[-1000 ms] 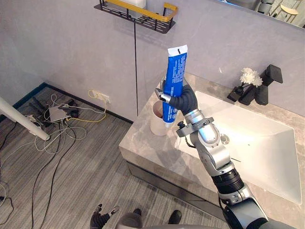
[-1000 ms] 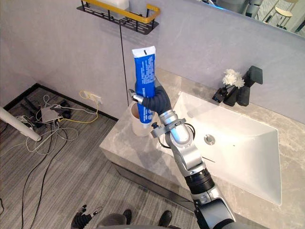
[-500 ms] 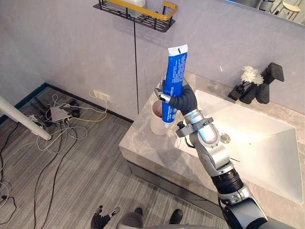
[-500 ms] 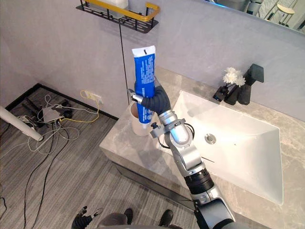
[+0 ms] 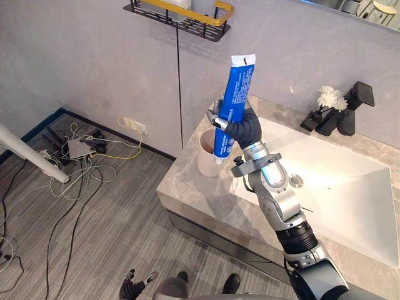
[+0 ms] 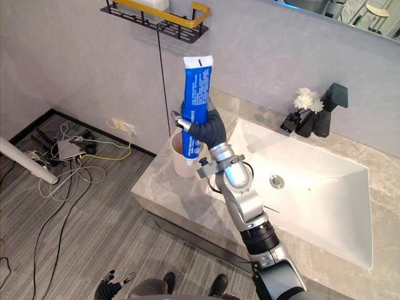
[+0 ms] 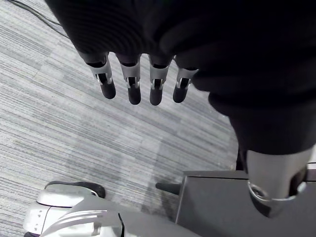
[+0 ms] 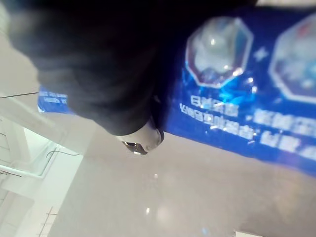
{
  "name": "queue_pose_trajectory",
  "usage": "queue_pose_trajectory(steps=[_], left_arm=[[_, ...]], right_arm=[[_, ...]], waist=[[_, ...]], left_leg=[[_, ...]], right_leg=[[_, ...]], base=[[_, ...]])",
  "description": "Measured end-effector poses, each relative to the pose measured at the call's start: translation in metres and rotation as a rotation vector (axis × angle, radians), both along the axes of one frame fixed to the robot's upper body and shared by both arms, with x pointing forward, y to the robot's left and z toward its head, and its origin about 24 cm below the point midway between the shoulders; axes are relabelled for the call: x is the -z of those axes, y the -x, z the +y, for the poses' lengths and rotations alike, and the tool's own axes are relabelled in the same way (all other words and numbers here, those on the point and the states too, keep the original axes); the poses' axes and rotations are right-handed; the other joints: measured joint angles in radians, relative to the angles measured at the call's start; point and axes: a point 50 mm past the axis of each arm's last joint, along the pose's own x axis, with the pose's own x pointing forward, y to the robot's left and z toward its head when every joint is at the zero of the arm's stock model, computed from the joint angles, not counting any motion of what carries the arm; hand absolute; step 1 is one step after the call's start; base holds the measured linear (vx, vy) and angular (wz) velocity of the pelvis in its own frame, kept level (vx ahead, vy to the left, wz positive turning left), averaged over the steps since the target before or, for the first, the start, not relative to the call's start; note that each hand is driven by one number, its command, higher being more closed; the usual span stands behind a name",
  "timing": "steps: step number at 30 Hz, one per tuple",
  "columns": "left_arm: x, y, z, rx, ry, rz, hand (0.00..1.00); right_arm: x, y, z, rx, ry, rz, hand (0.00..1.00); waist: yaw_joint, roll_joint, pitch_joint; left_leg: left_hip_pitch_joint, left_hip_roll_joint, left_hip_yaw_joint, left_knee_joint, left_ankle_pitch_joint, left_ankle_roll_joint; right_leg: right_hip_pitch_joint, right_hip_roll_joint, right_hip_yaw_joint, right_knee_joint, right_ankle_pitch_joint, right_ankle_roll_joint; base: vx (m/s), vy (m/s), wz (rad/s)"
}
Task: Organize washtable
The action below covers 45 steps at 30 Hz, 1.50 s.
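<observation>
Right hand (image 5: 241, 129), fingers curled round a flat blue tube (image 5: 235, 87), nearly upright, cap end at a round pale cup (image 5: 204, 157) on the mottled stone surface (image 5: 187, 187). Left wrist view: left hand (image 7: 148, 27), fingers (image 7: 129, 89) straight, above striped grey floor (image 7: 69, 133).

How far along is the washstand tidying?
Nothing looks finished yet. In hand: the right hand grips a blue toothpaste tube, cap end down over the white cup on the counter. To do: probably lowering it in, letting go. The left hand hangs open.
</observation>
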Motion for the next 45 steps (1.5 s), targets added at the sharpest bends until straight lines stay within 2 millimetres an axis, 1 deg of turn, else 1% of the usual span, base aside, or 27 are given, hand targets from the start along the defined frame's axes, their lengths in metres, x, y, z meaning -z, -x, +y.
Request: queue_pose_trajectory(steps=[8,17,22,27,31,37,45], left_arm=[[0.001,0.002,0.000,-0.002,0.002,0.012,0.00],[0.003,0.003,-0.002,0.006,0.007,0.024,0.00],[0.002,0.003,-0.003,0.020,0.006,0.025,0.00],[0.002,0.002,-0.003,0.025,0.006,0.026,0.00],[0.002,0.002,-0.003,0.026,0.006,0.026,0.00],[0.003,0.003,-0.003,0.026,0.006,0.027,0.00],[0.003,0.003,-0.003,0.026,0.005,0.029,0.00]], right_arm=[[-0.002,-0.001,-0.003,0.037,-0.032,0.007,1.00],[-0.012,-0.004,-0.009,0.079,-0.080,-0.018,1.00],[-0.014,-0.004,-0.010,0.066,-0.108,-0.014,1.00],[-0.025,-0.006,-0.008,0.069,-0.119,-0.044,1.00],[-0.030,-0.006,-0.007,0.065,-0.119,-0.059,1.00],[-0.030,-0.006,-0.007,0.118,-0.073,-0.081,1.00],[-0.031,-0.006,-0.007,0.206,0.015,-0.131,1.00]], waist=[[0.003,0.004,0.003],[0.005,0.013,0.009],[0.008,0.013,0.009],[0.012,0.013,0.009],[0.018,0.013,0.009],[0.026,0.013,0.009],[0.027,0.012,0.009]], left_leg=[[0.000,0.000,-0.010,0.000,0.003,-0.002],[-0.002,0.001,-0.022,-0.002,0.008,-0.008],[-0.003,0.001,-0.023,-0.002,0.009,-0.009],[-0.003,0.002,-0.024,-0.002,0.010,-0.009],[-0.004,0.002,-0.024,-0.003,0.010,-0.009],[-0.004,0.001,-0.024,-0.003,0.010,-0.009],[-0.013,0.001,-0.029,-0.003,0.013,-0.009]], right_leg=[[0.005,0.001,-0.010,0.000,-0.001,-0.002],[0.008,0.001,-0.024,0.000,-0.002,-0.004],[0.008,0.001,-0.026,0.000,-0.003,-0.004],[0.008,0.001,-0.027,0.000,-0.003,-0.004],[0.008,0.001,-0.028,0.000,-0.003,-0.004],[0.008,0.001,-0.028,0.000,-0.003,-0.004],[0.001,0.001,-0.032,0.000,-0.003,-0.004]], base=[[0.00,0.010,0.04],[0.00,0.012,0.04],[0.00,0.003,0.01],[0.00,0.000,0.00],[0.00,0.000,0.00],[0.00,0.000,0.00],[0.00,0.000,0.02]])
